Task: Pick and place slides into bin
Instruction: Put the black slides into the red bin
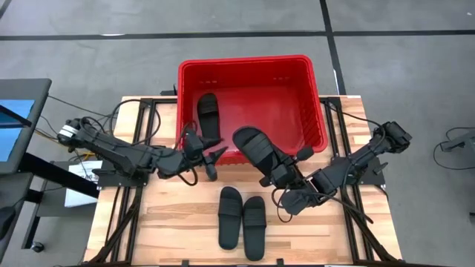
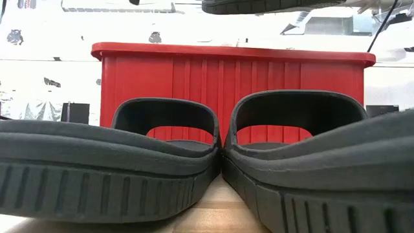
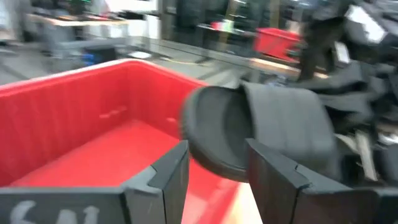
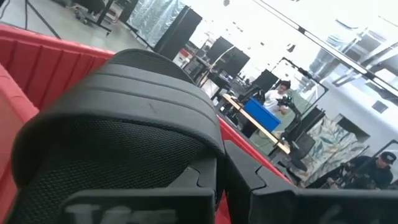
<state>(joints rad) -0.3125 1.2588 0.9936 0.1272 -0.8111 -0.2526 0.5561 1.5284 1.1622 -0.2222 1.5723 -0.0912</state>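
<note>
The red bin (image 1: 304, 70) stands at the table's far middle, with one black slide (image 1: 208, 111) lying on its floor. My right gripper (image 1: 280, 172) is shut on a second slide (image 1: 254, 146) above the bin's near rim; this slide also shows at the top of the low view (image 2: 278, 5). Two more slides (image 1: 230, 215) (image 1: 254, 225) lie side by side, soles down, on the table near the front edge. My left gripper (image 1: 215, 154) is open and empty by the bin's near wall, left of the held slide. My right gripper holds the slide by the end nearest it (image 4: 112, 168), behind the wide strap (image 4: 137, 93). The fingers (image 4: 208, 180) come slanting from the table's near right, along the slide. The slide itself hides the place of contact. The slide is lifted clear, above the bin's rim.
The bin's near rim (image 1: 245, 154) lies just under the held slide. The two slides on the table fill the low view's foreground (image 2: 110, 168) (image 2: 323, 162). Dark frame rails (image 1: 119, 215) run along both sides of the wooden table top. People sit in the room behind (image 4: 277, 93).
</note>
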